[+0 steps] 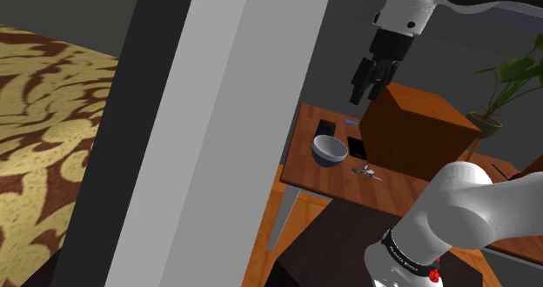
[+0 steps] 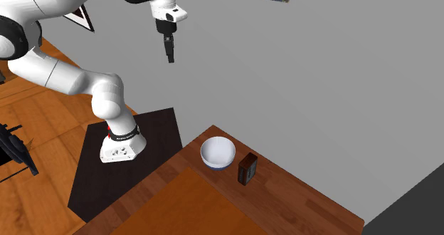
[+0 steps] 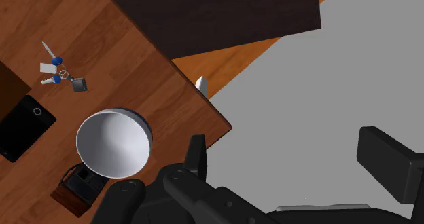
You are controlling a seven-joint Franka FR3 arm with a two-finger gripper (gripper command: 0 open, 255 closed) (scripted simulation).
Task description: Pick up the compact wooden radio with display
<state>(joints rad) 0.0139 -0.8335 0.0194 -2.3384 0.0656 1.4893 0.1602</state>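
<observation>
Shoulder view, gripper: The black gripper (image 1: 372, 78) hangs from the white arm (image 1: 418, 7) at 2 o'clock in the frame, above the far edge of a big brown box (image 1: 418, 130). Its fingers (image 1: 358, 82) stand apart and hold nothing.
Shoulder view, radio: The radio (image 1: 324, 126) sits on the wooden table (image 1: 400, 190), at 11 o'clock from the bowl (image 1: 330, 149) and just beside it. It shows here as a small dark shape.
Shoulder view, the rest: A black phone (image 1: 357, 146) lies at the bowl's 2 o'clock. Keys (image 1: 365, 170) lie at its 4 o'clock. A plant (image 1: 505, 81) stands at the box's 2 o'clock.

Second exterior view, gripper: The gripper (image 2: 169, 52) points down before a grey wall (image 2: 320, 91), at 11 o'clock from the bowl (image 2: 218, 153) and well apart from it.
Second exterior view, radio: The small dark-brown radio (image 2: 247, 169) stands upright on the table (image 2: 299, 205), at the bowl's 4 o'clock and close by.
Second exterior view, stand: The arm's base sits on the black stand (image 2: 153, 137), at the bowl's 9 o'clock.

Wrist view, gripper: The gripper (image 3: 285, 144) hangs past the table's (image 3: 136, 53) corner with its two fingers (image 3: 197, 158) wide apart and nothing between them.
Wrist view, radio: The radio (image 3: 80, 185), brown with a dark face, stands against the bowl's (image 3: 113, 143) rim at its 7 o'clock, away from the fingers.
Wrist view, the rest: The phone (image 3: 24, 126) lies at the bowl's 9 o'clock and the keys (image 3: 60, 73) at its 11 o'clock.
</observation>
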